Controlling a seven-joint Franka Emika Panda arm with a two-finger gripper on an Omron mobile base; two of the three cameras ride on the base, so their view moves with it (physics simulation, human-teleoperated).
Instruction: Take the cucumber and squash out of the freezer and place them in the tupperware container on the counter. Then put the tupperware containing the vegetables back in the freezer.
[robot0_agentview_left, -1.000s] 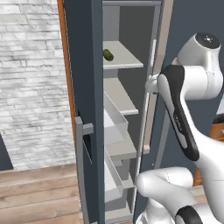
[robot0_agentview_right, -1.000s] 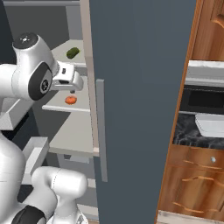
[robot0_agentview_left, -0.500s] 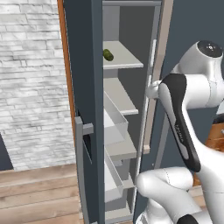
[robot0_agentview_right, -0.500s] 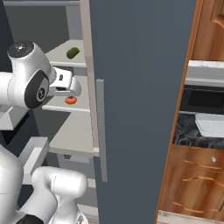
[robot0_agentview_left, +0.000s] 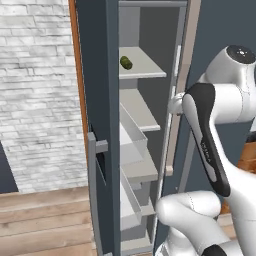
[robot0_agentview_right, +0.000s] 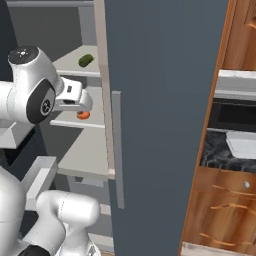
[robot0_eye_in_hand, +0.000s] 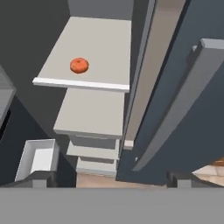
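The freezer (robot0_agentview_left: 97, 100) stands open, its door (robot0_agentview_right: 160, 100) swung out to the left. The dark green cucumber (robot0_agentview_left: 126, 62) lies on the top shelf, also visible as the cucumber (robot0_agentview_right: 86, 60) from the right. One shelf lower sits the orange squash (robot0_eye_in_hand: 79, 65), and the squash (robot0_agentview_right: 83, 115) is partly covered by my hand from the right. My gripper (robot0_eye_in_hand: 111, 178) is open, well back from the squash, with nothing between its fingertips (robot0_eye_in_hand: 41, 177). The whitish tupperware container (robot0_agentview_right: 244, 142) rests on the black counter (robot0_agentview_right: 215, 150) at the far right.
The closed neighbouring door's grey bar handle (robot0_agentview_right: 117, 150) stands close beside my hand. Clear bins (robot0_agentview_left: 132, 145) line the inside of the freezer door. A dark appliance (robot0_agentview_right: 232, 115) sits above the counter, over wooden cabinets (robot0_agentview_right: 220, 210). A brick wall (robot0_agentview_left: 35, 90) lies left of the freezer.
My hand has sunk a little and my elbow has swung out from the freezer opening. The cucumber, squash and door have stayed put.
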